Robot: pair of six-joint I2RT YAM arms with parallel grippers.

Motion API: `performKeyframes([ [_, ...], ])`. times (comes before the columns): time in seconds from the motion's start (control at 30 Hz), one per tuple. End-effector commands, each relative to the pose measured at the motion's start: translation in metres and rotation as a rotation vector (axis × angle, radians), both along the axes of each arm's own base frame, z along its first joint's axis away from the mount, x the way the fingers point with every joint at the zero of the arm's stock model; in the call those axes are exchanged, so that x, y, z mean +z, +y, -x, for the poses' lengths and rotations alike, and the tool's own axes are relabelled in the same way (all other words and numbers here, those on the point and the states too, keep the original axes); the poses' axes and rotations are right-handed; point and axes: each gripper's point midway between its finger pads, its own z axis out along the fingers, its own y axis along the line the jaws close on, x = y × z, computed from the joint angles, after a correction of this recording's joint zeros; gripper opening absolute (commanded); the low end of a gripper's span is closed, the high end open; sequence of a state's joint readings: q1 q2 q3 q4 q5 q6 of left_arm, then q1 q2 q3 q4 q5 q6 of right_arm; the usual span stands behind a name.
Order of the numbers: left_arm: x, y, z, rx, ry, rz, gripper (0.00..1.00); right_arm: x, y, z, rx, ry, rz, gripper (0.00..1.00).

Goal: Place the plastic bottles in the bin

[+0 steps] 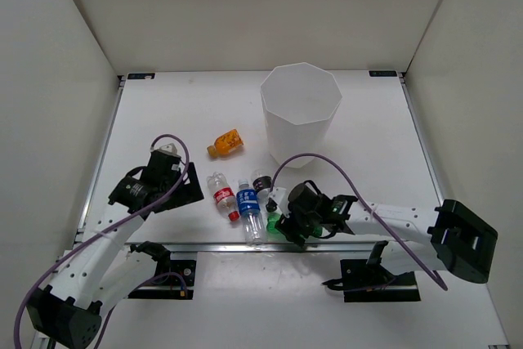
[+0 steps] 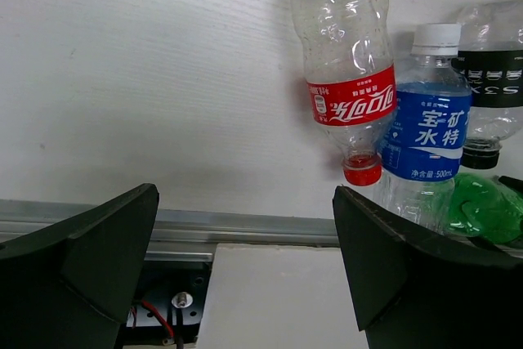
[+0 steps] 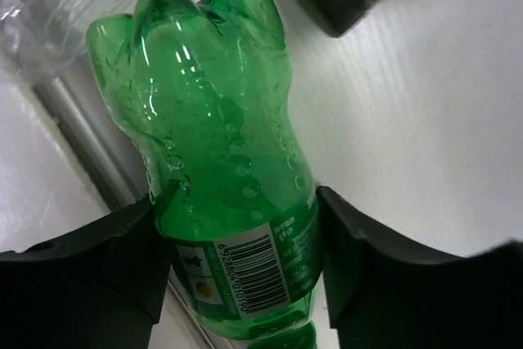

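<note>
The green bottle [image 3: 216, 136] lies at the table's front edge, and my right gripper [image 3: 237, 271] is shut on its labelled middle, one finger on each side. From above, the green bottle [image 1: 275, 222] shows just left of the right gripper [image 1: 288, 226]. My left gripper [image 2: 245, 271] is open and empty, over the table, left of the red-labelled bottle [image 2: 347, 79]. Beside that lie the blue-labelled [image 2: 425, 132] and black-labelled [image 2: 490, 87] bottles. The orange bottle [image 1: 224, 143] lies farther back. The white bin [image 1: 298, 140] stands upright behind the bottles.
The metal rail [image 2: 245, 226] runs along the table's front edge. White walls enclose the table on three sides. A purple cable [image 1: 310, 159] arcs over the right arm near the bin's base.
</note>
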State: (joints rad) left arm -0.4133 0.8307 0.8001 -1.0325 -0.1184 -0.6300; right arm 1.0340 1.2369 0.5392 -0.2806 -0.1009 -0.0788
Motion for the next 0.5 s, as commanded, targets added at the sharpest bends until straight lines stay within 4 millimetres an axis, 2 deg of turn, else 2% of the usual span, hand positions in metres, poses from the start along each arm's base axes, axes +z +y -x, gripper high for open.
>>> performKeyframes([
  [0.0, -0.002, -0.008, -0.003, 0.018, -0.004, 0.043, 0.99, 0.014, 0.015, -0.010, -0.023, -0.065, -0.057, 0.52],
  [0.07, -0.001, -0.006, -0.005, 0.030, -0.009, 0.037, 0.99, 0.032, 0.017, -0.015, -0.041, -0.103, -0.083, 0.39],
  [0.13, -0.003, -0.005, -0.005, 0.033, -0.006, 0.032, 0.98, 0.046, 0.016, -0.010, -0.032, -0.115, -0.083, 0.34],
  [0.17, -0.004, -0.004, -0.006, 0.038, -0.009, 0.035, 0.99, 0.068, 0.023, -0.012, -0.014, -0.145, -0.131, 0.32],
  [0.2, -0.001, -0.007, -0.007, 0.032, -0.023, 0.047, 0.99, 0.079, 0.023, -0.006, 0.003, -0.148, -0.141, 0.32],
  [0.3, -0.004, -0.011, -0.010, 0.035, -0.024, 0.064, 0.99, 0.132, 0.033, -0.006, 0.025, -0.199, -0.223, 0.29],
  [0.37, -0.007, -0.012, -0.012, 0.039, -0.021, 0.069, 0.99, 0.189, 0.047, -0.017, 0.029, -0.286, -0.323, 0.28],
  [0.4, -0.006, -0.016, -0.014, 0.035, -0.029, 0.081, 0.99, 0.200, 0.052, -0.020, 0.051, -0.306, -0.332, 0.28],
  [0.47, -0.007, -0.019, -0.017, 0.039, -0.025, 0.084, 0.99, 0.263, 0.064, -0.038, 0.069, -0.399, -0.421, 0.26],
])
